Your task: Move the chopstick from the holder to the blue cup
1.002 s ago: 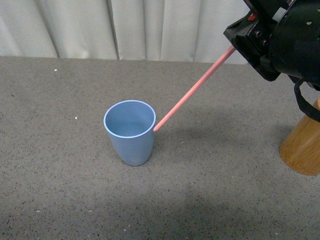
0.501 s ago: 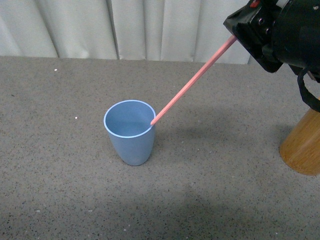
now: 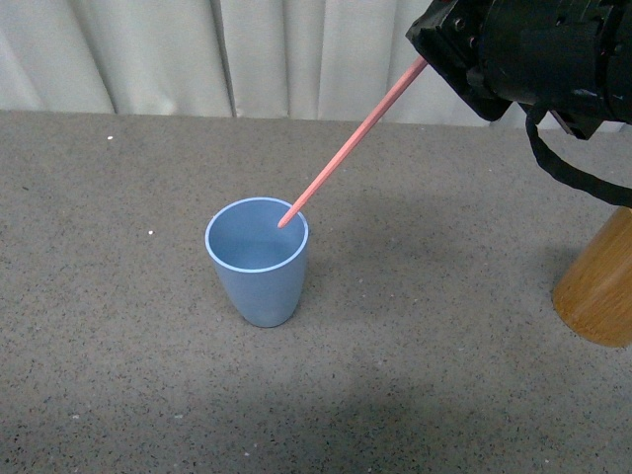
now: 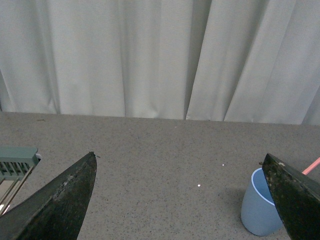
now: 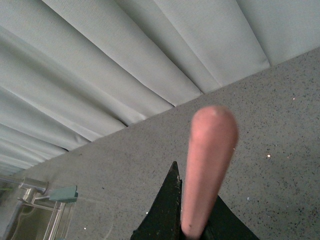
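Note:
A light blue cup [image 3: 258, 265] stands upright on the grey table, left of centre in the front view. My right gripper [image 3: 427, 61], at the upper right, is shut on a salmon-pink chopstick [image 3: 348, 148] that slants down to the left. Its tip sits over the cup's mouth, just inside the far rim. The wooden holder [image 3: 598, 283] stands at the right edge, partly cut off. In the right wrist view the chopstick [image 5: 207, 167] fills the middle between dark fingers [image 5: 165, 212]. My left gripper [image 4: 182, 200] is open and empty; the cup [image 4: 257, 210] shows beside one finger.
A pale curtain [image 3: 247, 54] hangs behind the table's far edge. A black cable [image 3: 578, 178] loops from the right arm above the holder. A green and metal frame [image 4: 15, 167] shows at the side in the left wrist view.
My right gripper moved left and up with the chopstick. The tip went from beside the cup's right wall to over the cup's mouth.

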`<state>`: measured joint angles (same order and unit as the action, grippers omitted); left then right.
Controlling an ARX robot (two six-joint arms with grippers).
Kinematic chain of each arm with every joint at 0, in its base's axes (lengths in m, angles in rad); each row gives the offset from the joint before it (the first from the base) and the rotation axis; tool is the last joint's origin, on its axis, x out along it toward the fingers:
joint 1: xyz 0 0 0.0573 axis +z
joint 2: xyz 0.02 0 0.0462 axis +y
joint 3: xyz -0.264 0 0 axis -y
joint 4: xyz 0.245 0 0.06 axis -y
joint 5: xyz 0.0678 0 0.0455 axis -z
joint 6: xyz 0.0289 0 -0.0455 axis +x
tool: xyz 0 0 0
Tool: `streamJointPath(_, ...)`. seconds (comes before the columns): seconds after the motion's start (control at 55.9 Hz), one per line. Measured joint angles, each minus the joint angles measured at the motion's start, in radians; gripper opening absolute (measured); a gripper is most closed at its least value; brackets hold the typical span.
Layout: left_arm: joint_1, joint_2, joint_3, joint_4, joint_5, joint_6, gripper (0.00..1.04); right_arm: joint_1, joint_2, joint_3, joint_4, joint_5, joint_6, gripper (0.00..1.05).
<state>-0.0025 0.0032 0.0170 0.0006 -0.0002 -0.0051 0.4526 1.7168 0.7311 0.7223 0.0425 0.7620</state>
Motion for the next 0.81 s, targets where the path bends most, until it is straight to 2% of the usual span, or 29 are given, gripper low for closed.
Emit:
streamJointPath(0.644, 0.0, 0.0, 0.0, 0.0, 0.0, 0.0, 0.98, 0.029, 0.052, 0.039, -0.032, 0.008, -0.015, 0.02)
streamJointPath(0.805, 0.0, 0.0, 0.0, 0.0, 0.0, 0.0, 0.98, 0.035, 0.057, 0.043, -0.041, 0.013, -0.025, 0.27)
